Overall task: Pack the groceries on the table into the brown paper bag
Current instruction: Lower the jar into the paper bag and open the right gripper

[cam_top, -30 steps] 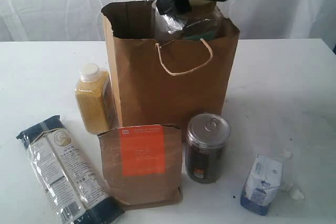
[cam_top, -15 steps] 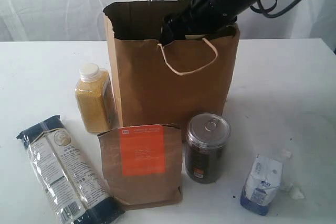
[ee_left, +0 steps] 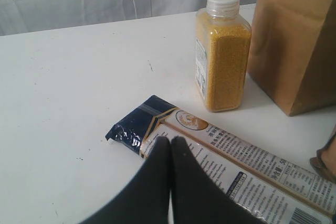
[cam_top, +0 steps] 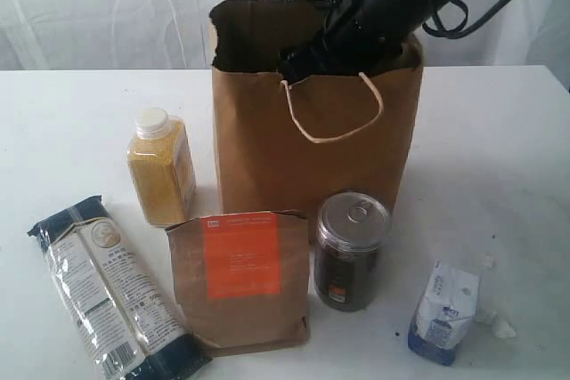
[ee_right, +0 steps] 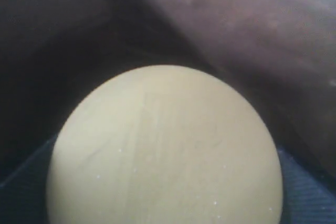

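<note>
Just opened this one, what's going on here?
The right arm reaches down into the brown paper bag, and the gold-lidded jar fills its wrist camera, apparently held inside the bag. The left claw is shut and empty above the noodle packet. The yellow-grain bottle, brown pouch, pull-tab can and small blue-white packet sit on the table, not yet packed.

The exterior camera looks slightly down across my worktop [cam_top: 71, 113] at the bag [cam_top: 312, 157]. My left wrist camera sits low, sharing the bottle [ee_left: 222, 56] and noodle packet [ee_left: 236, 153]. My right one hugs a gold lid [ee_right: 165, 150].
</note>
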`<action>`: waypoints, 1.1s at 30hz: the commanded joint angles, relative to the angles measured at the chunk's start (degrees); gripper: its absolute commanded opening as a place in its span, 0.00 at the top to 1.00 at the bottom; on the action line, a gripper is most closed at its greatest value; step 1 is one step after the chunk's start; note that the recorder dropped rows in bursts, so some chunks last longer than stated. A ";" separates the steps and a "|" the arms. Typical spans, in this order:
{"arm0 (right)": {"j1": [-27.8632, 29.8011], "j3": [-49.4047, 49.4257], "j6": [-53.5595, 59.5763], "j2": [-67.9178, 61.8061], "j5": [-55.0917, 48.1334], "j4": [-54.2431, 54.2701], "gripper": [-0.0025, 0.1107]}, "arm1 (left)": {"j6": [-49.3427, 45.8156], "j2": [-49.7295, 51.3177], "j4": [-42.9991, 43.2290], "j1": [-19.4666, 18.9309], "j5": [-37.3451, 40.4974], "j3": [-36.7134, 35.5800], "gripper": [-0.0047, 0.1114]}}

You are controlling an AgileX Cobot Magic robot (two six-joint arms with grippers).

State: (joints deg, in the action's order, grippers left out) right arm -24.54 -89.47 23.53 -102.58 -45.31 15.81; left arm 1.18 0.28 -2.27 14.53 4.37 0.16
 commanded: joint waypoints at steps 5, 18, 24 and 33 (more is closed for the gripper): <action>-0.08 -0.22 0.62 4.74 0.68 0.60 0.34 | 0.08 -0.28 -0.23 0.22 -0.04 -0.16 0.96; -0.08 -0.33 -2.84 6.40 -2.73 0.19 0.20 | 0.08 -0.28 -0.23 0.22 -0.04 -0.16 0.96; 0.71 0.61 -4.33 4.16 -2.84 2.04 0.20 | 0.08 -0.28 -0.23 0.22 -0.04 -0.16 0.96; 0.32 0.89 -4.33 2.92 0.93 -1.39 0.20 | 0.08 -0.28 -0.23 0.22 -0.04 -0.16 0.96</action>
State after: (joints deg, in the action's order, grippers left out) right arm -25.10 -88.61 19.41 -97.00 -42.75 16.71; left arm 1.18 0.28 -2.27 14.53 4.37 0.16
